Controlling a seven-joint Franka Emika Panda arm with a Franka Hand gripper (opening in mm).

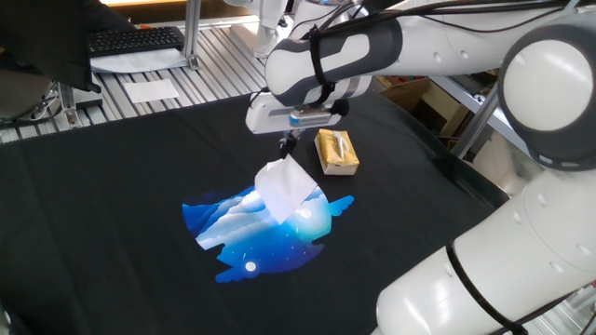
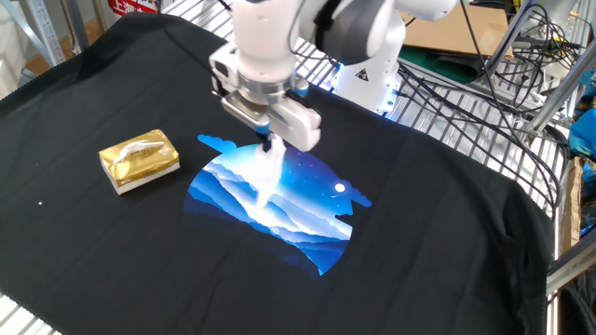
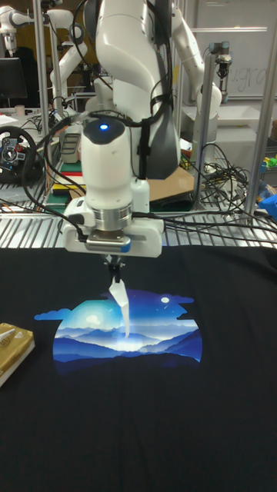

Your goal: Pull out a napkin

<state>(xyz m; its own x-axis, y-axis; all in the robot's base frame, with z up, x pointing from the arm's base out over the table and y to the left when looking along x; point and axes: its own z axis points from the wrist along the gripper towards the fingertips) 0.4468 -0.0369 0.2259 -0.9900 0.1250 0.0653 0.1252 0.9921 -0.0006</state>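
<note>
The napkin point(image 1: 282, 184) hangs from the fingers point(image 1: 288, 141) above the cloth point(image 1: 112, 205), apart from the box point(image 1: 336, 152).

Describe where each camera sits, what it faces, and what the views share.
One fixed view: high beside the arm, facing the gripper holding the napkin; arm links fill the right.
The other fixed view: high, opposite, facing the robot base; wrist and base show.
Tall fixed view: low, frontal; only part of the arm shows.
All share the napkin and yellow-tan box.

The napkin point(image 1: 283, 187) is thin, soft white paper, creased. The box point(image 1: 337, 153) has a shiny golden wrap. A matt black cloth point(image 1: 112, 233) with a blue print covers the table. The arm point(image 1: 419, 37) is glossy white plastic.
</note>
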